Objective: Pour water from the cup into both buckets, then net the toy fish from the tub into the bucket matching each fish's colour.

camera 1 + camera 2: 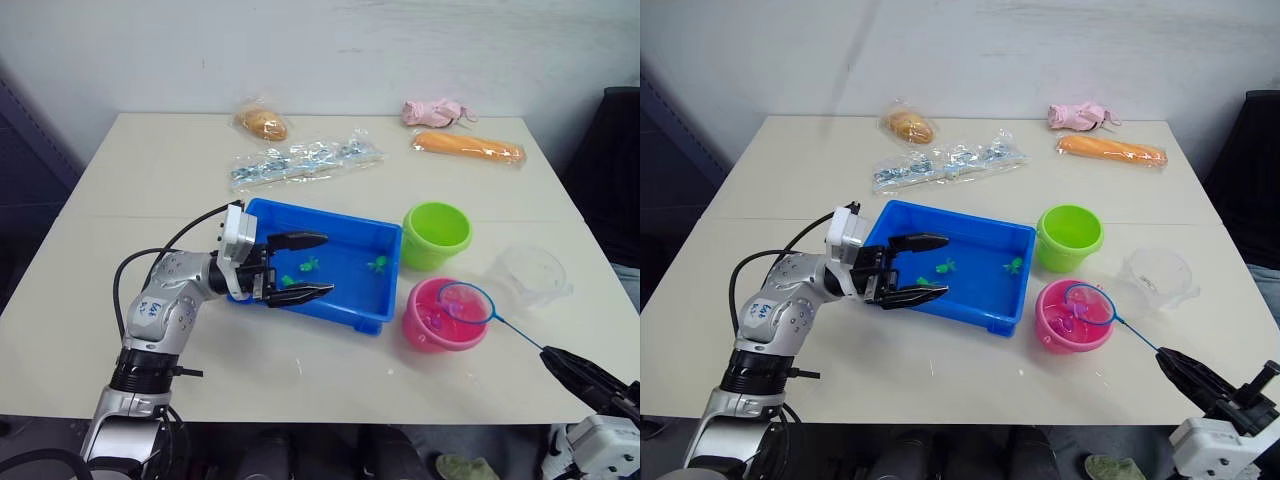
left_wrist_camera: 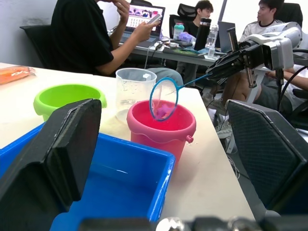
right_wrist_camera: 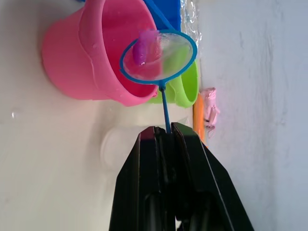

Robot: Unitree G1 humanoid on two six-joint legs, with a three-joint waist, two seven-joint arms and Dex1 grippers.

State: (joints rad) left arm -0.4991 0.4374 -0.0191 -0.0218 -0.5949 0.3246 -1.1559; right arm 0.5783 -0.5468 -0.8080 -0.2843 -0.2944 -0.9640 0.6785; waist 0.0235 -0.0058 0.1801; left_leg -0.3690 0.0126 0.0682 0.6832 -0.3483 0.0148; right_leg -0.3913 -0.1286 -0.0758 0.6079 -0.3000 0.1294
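This is an office used as a robot test room. In the left wrist view, 3 people [image 2: 91, 33] sit behind the table at a desk [image 2: 173, 50] with an open laptop [image 2: 144, 14], bottles [image 2: 202, 33] and black office chairs [image 2: 187, 9]. The work table [image 1: 150, 200] is plain and cream, against a bare white wall [image 1: 330, 50]. On it lie sealed plastic bags with toy food [image 1: 468, 147] and small parts [image 1: 305, 160]
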